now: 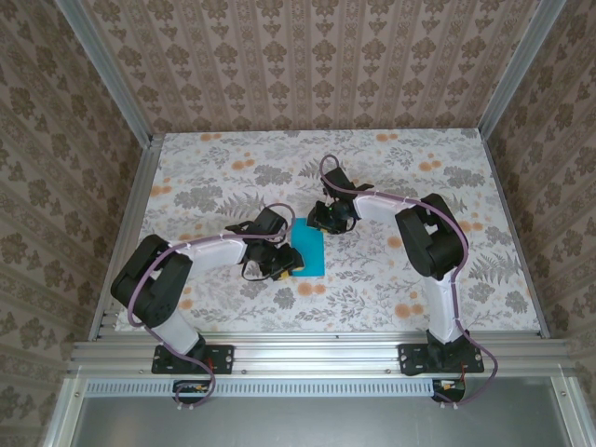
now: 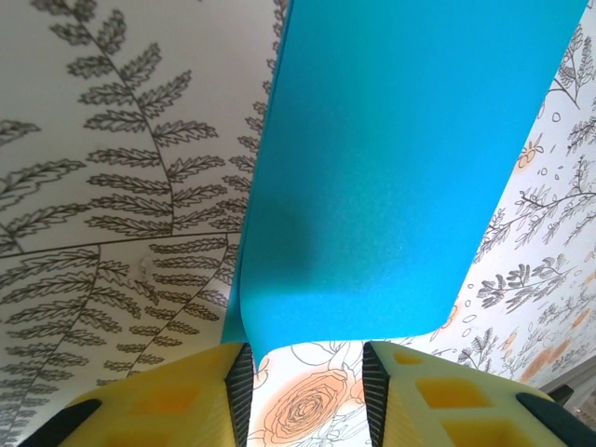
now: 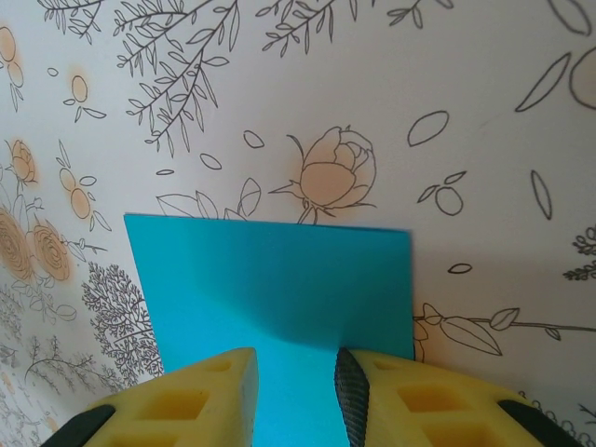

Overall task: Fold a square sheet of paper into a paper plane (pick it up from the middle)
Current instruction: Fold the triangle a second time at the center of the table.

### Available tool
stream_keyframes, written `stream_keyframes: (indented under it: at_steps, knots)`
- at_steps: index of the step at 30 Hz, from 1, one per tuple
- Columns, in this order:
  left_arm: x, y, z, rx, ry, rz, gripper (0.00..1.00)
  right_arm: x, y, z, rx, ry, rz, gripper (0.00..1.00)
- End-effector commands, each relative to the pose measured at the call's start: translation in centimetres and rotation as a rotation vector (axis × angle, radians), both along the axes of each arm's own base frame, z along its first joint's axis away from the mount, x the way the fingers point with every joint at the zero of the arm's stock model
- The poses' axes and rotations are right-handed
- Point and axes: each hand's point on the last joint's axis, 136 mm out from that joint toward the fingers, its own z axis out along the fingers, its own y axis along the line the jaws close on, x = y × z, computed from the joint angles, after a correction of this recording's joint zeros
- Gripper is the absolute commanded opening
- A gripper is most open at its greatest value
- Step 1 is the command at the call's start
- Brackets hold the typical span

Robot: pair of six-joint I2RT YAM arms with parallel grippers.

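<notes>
From above, the square sheet of paper (image 1: 310, 253) lies about the middle of the table (image 1: 400, 168), and it reads as a rectangle narrower than it is long. I take that to mean it is doubled over or has one side raised, though this view does not settle which. The left gripper (image 1: 287, 266) sits at the sheet's near left side and the right gripper (image 1: 328, 223) at its far end. At the left wrist, the sheet (image 2: 391, 168) runs away from the left gripper (image 2: 305, 358). Its closest edge curls up off the cloth just ahead of the fingers (image 2: 240, 374), with one corner at or just beside the left pad. The jaws stand a narrow gap apart with flowered cloth showing between them, so nothing is pinched. At the right wrist, the sheet (image 3: 279, 279) lies flat with clean straight edges. The right gripper (image 3: 296, 372) hangs over its closest end with its fingers (image 3: 219, 396) narrowly parted, blue showing in the gap and no grip evident. By my reading this is an early fold, with an edge being raised. The next move calls for the left fingers to close on that curled edge while the right holds the opposite end of the sheet down. The edge then has to be carried over squarely so the crease runs true, as thin paper will slide or buckle if it is pushed.
</notes>
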Motion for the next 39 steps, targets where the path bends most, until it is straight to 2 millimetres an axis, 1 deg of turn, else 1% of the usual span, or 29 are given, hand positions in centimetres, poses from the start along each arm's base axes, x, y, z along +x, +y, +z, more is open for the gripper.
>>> stream_keyframes:
  at_steps: [1, 6, 8, 10, 15, 18, 24, 29, 33, 35, 36, 38, 39]
  knots:
    - [-0.2, -0.3, 0.3, -0.029, 0.007, 0.010, 0.38, -2.4, -3.0, -5.4, -0.152, 0.135, -0.039, 0.34]
    - [0.2, -0.4, 0.1, -0.053, 0.000, 0.054, 0.38, -2.4, -2.9, -5.4, -0.144, 0.132, -0.038, 0.34]
    - [0.1, -0.1, -0.4, -0.035, 0.011, 0.067, 0.38, -2.3, -2.9, -5.3, -0.142, 0.131, -0.037, 0.34]
    - [0.1, 0.7, -0.6, 0.005, 0.011, 0.075, 0.40, -2.3, -2.9, -5.3, -0.140, 0.131, -0.037, 0.34]
    - [-0.3, 1.5, -0.6, 0.062, 0.027, 0.072, 0.43, -2.2, -2.9, -5.2, -0.140, 0.129, -0.037, 0.34]
    - [-0.3, 1.6, -0.6, 0.063, 0.029, 0.078, 0.44, -2.2, -2.9, -5.3, -0.140, 0.128, -0.038, 0.34]
    - [0.0, 0.4, -0.4, -0.007, 0.036, 0.093, 0.37, -2.3, -2.8, -5.3, -0.138, 0.129, -0.036, 0.34]
    - [0.4, 0.6, -0.3, -0.027, 0.016, 0.126, 0.33, -2.1, -2.7, -5.1, -0.132, 0.123, -0.035, 0.34]
    - [0.9, 0.5, -0.2, -0.036, -0.003, 0.135, 0.26, -2.2, -2.5, -5.0, -0.122, 0.125, -0.029, 0.34]
    - [1.1, 0.7, -0.3, -0.022, -0.015, 0.140, 0.17, -2.0, -2.1, -4.4, -0.095, 0.114, -0.020, 0.34]
    - [1.1, 0.9, -0.4, -0.009, -0.020, 0.138, 0.13, -1.8, -1.8, -3.8, -0.073, 0.100, -0.012, 0.34]
    - [1.2, 1.5, -0.4, 0.019, -0.035, 0.130, 0.06, -1.3, -1.0, -2.0, -0.015, 0.060, 0.010, 0.34]
    - [1.4, 1.7, -0.3, 0.036, -0.046, 0.124, 0.04, -1.0, -0.6, -0.7, 0.016, 0.032, 0.024, 0.34]
